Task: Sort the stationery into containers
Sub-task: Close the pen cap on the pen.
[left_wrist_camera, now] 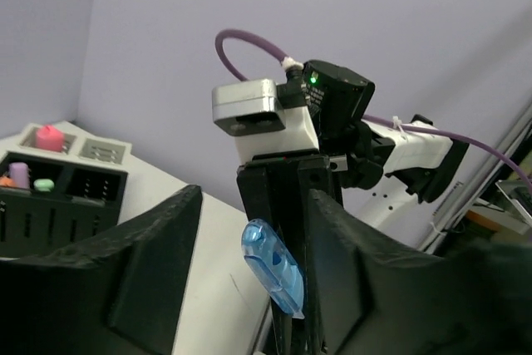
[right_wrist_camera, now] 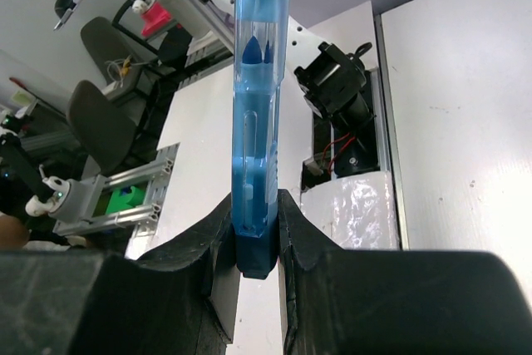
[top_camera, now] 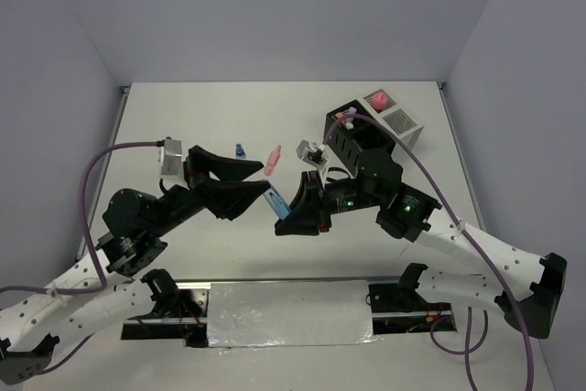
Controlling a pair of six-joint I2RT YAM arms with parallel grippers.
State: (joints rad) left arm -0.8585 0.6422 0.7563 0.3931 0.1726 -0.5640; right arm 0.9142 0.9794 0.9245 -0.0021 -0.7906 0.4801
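A translucent blue stationery piece (right_wrist_camera: 253, 122) stands up from my right gripper (right_wrist_camera: 256, 239), which is shut on its dark lower end. From above, the same blue piece (top_camera: 277, 203) hangs over the middle of the table between the two arms. My left gripper (top_camera: 264, 182) is open and faces it. In the left wrist view the blue piece (left_wrist_camera: 274, 266) sits between the left fingers (left_wrist_camera: 150, 263), closer to the right-hand one, with a gap on both sides. The black container (top_camera: 352, 139) and the white container (top_camera: 403, 124) stand at the back right.
A small blue-capped bottle (top_camera: 240, 149) and a pink highlighter (top_camera: 272, 162) lie on the table behind the grippers. A pink item (top_camera: 376, 100) stands in the white container. Pastel pieces (left_wrist_camera: 18, 175) sit in the black container (left_wrist_camera: 58, 205). Walls close the table's back and sides.
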